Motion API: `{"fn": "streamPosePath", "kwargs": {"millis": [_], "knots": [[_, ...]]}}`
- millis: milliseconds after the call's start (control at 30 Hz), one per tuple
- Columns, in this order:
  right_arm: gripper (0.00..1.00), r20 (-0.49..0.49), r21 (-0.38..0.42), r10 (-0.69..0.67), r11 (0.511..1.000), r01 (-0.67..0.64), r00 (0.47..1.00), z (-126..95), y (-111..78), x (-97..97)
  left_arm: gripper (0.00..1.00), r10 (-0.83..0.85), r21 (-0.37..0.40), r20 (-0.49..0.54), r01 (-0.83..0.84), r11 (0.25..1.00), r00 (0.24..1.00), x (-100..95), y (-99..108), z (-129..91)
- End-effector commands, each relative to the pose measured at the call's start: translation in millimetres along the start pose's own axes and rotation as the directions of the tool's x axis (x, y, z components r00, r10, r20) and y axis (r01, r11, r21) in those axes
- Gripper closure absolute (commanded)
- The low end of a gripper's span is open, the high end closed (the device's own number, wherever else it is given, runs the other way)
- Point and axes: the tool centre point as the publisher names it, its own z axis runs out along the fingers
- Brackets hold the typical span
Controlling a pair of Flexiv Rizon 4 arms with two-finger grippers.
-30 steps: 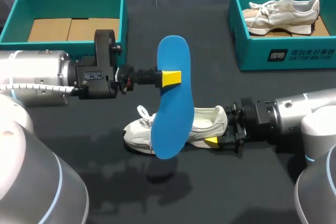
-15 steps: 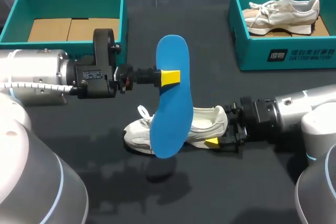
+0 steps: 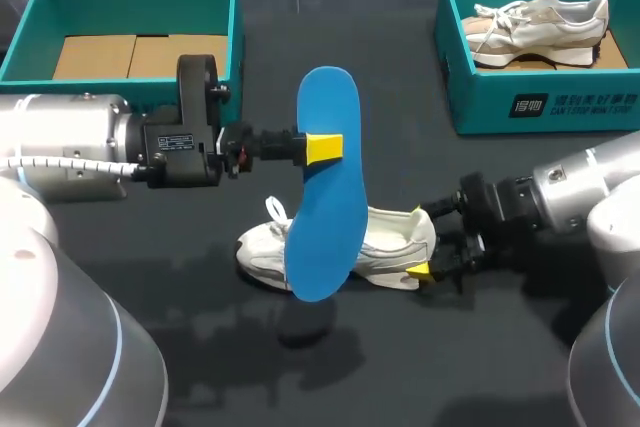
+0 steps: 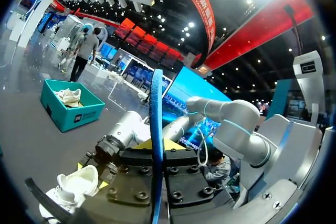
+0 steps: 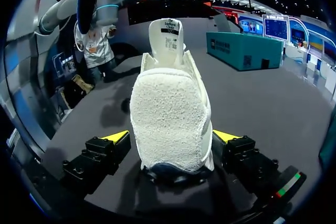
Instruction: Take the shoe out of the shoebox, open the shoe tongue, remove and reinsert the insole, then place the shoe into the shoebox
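Note:
A blue insole (image 3: 325, 207) hangs upright over the table, with my left gripper (image 3: 325, 147) shut on its upper part. In the left wrist view the insole (image 4: 156, 108) shows edge-on, clamped in the left gripper (image 4: 156, 144). Below it a white shoe (image 3: 390, 237) lies on the dark table, toe to the left. My right gripper (image 3: 426, 245) is at the heel, open. In the right wrist view the fleecy heel of the shoe (image 5: 170, 108) stands between the spread fingers of the right gripper (image 5: 170, 137), with a gap on one side.
A teal shoebox (image 3: 215, 7) with a cardboard liner stands at the back left. Another teal shoebox (image 3: 540, 97) at the back right holds a second white shoe (image 3: 540, 17). The same box shows in the wrist views (image 4: 71, 111) (image 5: 239, 51).
My right gripper has opened wider at the heel and its arm has swung slightly toward the back. The shoe nudged a little. The left arm and insole kept still.

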Motion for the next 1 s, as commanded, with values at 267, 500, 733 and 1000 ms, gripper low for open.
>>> {"fn": "streamPosePath", "kwargs": {"millis": [267,500,733,1000], "knots": [[0.0,0.03,0.358,0.102,0.928,-0.106,0.994,-39.1,17.9,11.0,1.0,0.0,0.002,0.0,0.0,1.0,1.0,-0.6,0.4,2.8],[0.0,0.03,0.358,0.102,0.928,-0.106,0.994,-39.1,17.9,11.0,1.0,0.0,0.002,0.0,0.0,1.0,1.0,-0.6,0.4,2.8],[0.0,0.03,0.358,0.102,0.928,-0.106,0.994,-39.1,17.9,11.0,1.0,0.0,0.002,0.0,0.0,1.0,1.0,-0.6,0.4,2.8],[0.0,0.044,0.409,0.109,0.905,-0.117,0.993,-40.9,20.2,10.5,1.0,0.0,0.002,0.0,0.0,1.0,1.0,-0.6,0.4,2.8]]}}
